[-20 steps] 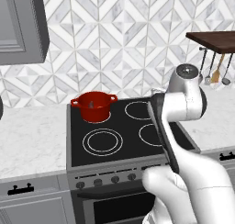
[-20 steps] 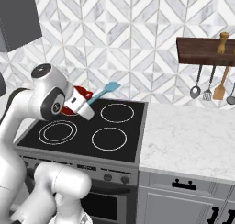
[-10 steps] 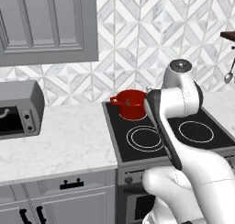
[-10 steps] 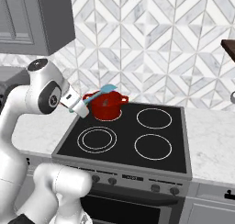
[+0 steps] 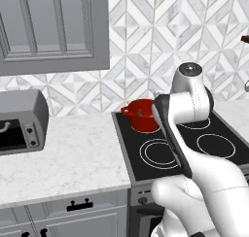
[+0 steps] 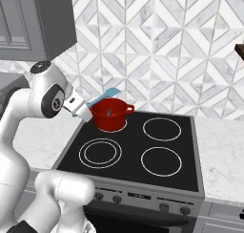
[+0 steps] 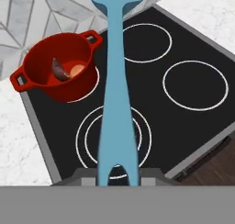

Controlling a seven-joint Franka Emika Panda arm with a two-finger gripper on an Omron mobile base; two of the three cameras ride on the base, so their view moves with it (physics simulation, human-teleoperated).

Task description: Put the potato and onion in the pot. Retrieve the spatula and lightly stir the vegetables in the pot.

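With the gripper [image 7: 117, 172] clamped on the spatula [image 7: 114, 81] handle, bring its head down into the pot [image 7: 57, 71] on the rear-left burner, where the onion [image 7: 78, 70] sits, and stir gently without nudging the rim.

Patterned tile wall [image 5: 146, 42], grey cabinet [image 5: 53, 29]

The pot [image 6: 111, 114] sits on the black stovetop's [image 6: 190, 158] back-left burner.
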